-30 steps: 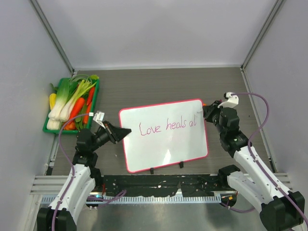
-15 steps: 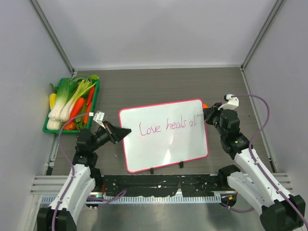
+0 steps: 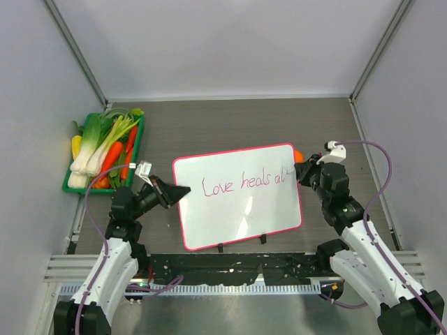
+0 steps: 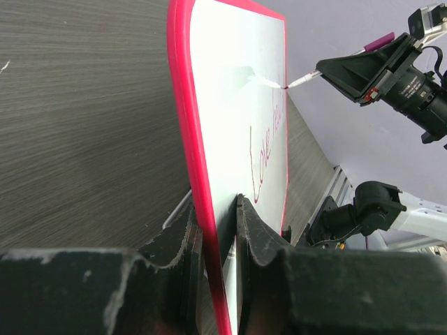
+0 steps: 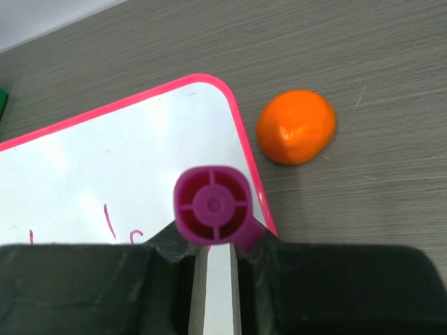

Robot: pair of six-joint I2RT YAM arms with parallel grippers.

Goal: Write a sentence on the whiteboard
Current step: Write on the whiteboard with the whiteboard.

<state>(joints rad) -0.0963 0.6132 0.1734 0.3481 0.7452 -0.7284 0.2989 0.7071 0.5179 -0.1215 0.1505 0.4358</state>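
Observation:
The whiteboard, glossy white with a pink-red frame, stands tilted in the middle of the table, with "Love heals al" on it in pink. My left gripper is shut on its left edge; in the left wrist view the fingers clamp the frame of the whiteboard. My right gripper is shut on a magenta marker. The marker tip touches the board near its upper right corner, just after the last letter.
An orange lies just behind the board's right corner, close to the right gripper. A green tray of vegetables sits at the far left. Two black feet are on the board's near edge. Grey walls enclose the table.
The right gripper and marker have shifted slightly at the board's right end, and a small new stroke shows after "al". The left gripper and the board have held still.

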